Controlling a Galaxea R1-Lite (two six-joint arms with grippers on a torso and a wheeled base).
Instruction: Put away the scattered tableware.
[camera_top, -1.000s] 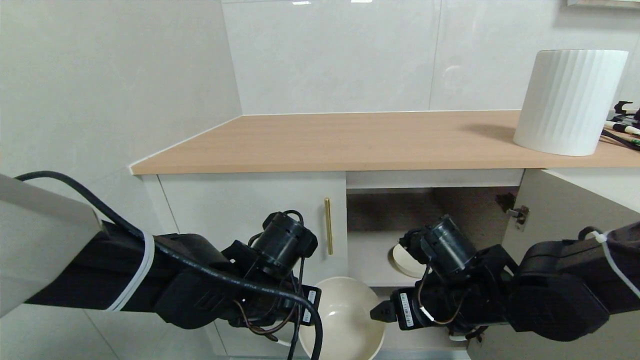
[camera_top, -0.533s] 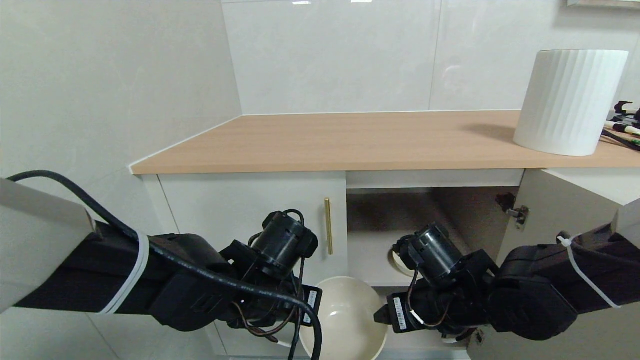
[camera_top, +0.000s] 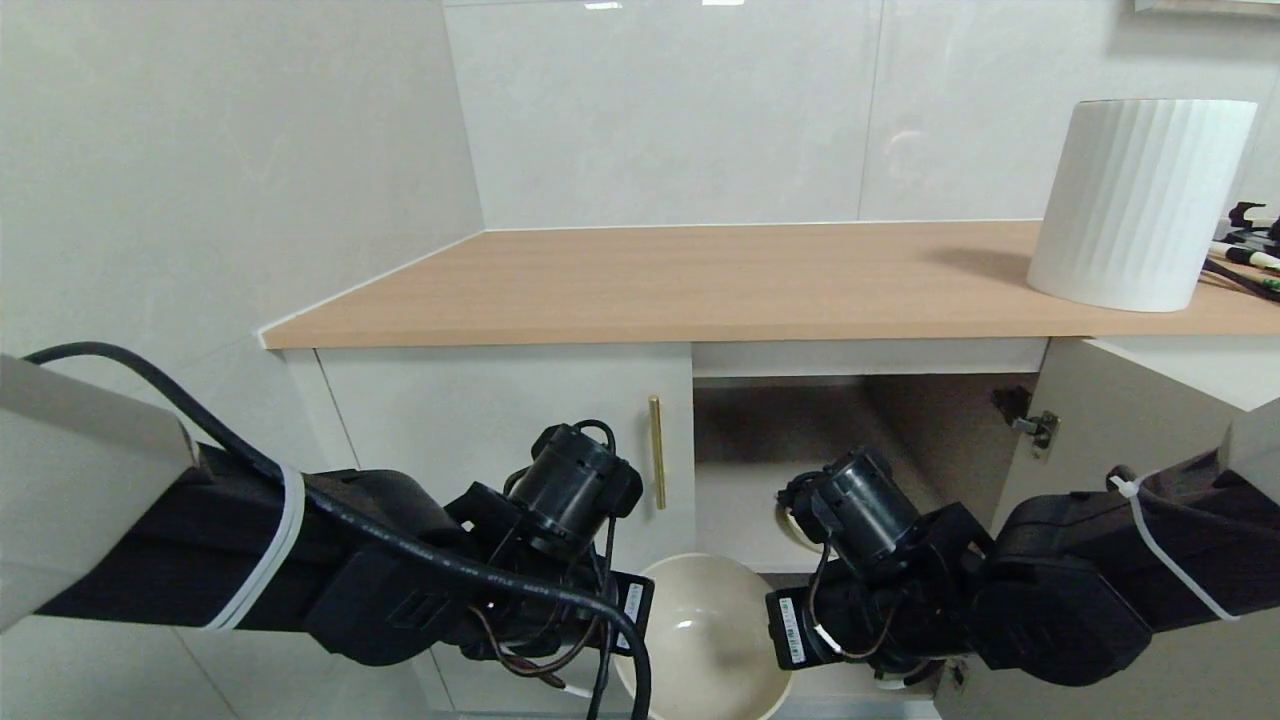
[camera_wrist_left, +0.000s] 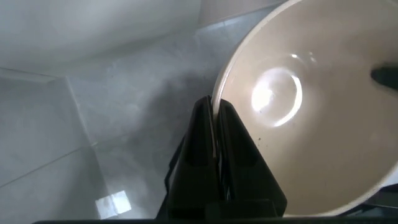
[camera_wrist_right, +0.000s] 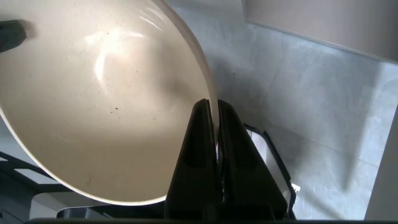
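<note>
The left claw (camera_wrist_left: 214, 117) is pinching one side of the bowl (camera_top: 705, 640) by its rim and the right claw (camera_wrist_right: 213, 117) is pinching the opposite side. The bowl is hanging between them, mouth upward, low in front of the open cabinet (camera_top: 745, 510). These thin rim grips are probably risking a slip, and the left claw should be about to let go, leaving the right arm alone to take the bowl on. The bowl should be going in level over the shelf, clearing the door (camera_top: 1120, 420) and the handle (camera_top: 656, 452).
</note>
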